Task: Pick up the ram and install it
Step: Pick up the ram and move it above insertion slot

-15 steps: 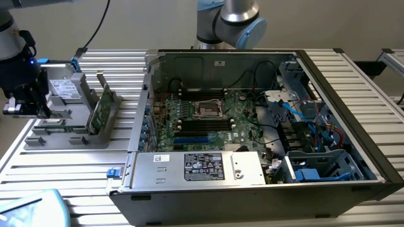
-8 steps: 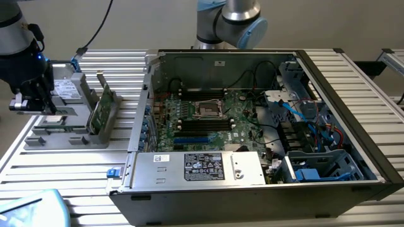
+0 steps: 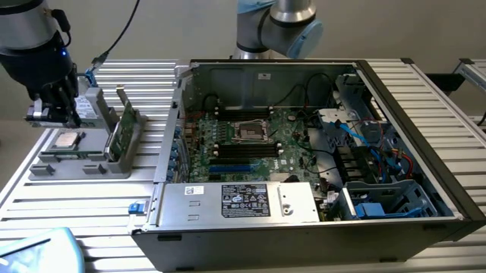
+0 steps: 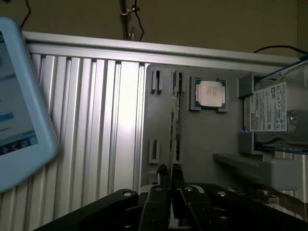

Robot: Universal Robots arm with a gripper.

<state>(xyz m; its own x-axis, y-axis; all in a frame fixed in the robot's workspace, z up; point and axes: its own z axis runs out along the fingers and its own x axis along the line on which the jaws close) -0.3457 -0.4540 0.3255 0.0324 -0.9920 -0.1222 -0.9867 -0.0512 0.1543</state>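
The ram point(image 3: 122, 132) is a thin green stick held in my gripper above a grey holder tray point(image 3: 76, 169) at the exterior view's left, beside the open computer case. In the wrist view the ram point(image 4: 172, 126) shows edge-on, in line with the gripper. My gripper point(image 3: 53, 118) hangs above the tray's far end, holding the ram. The gripper point(image 4: 170, 186) has its fingers nearly together with the ram between them.
A square silver processor chip point(image 4: 210, 93) and a grey drive with a white label point(image 4: 269, 108) sit in the tray. The open case point(image 3: 410, 131) holds the motherboard with black memory slots point(image 3: 244, 149). A blue-edged tablet point(image 3: 34, 250) lies at the front.
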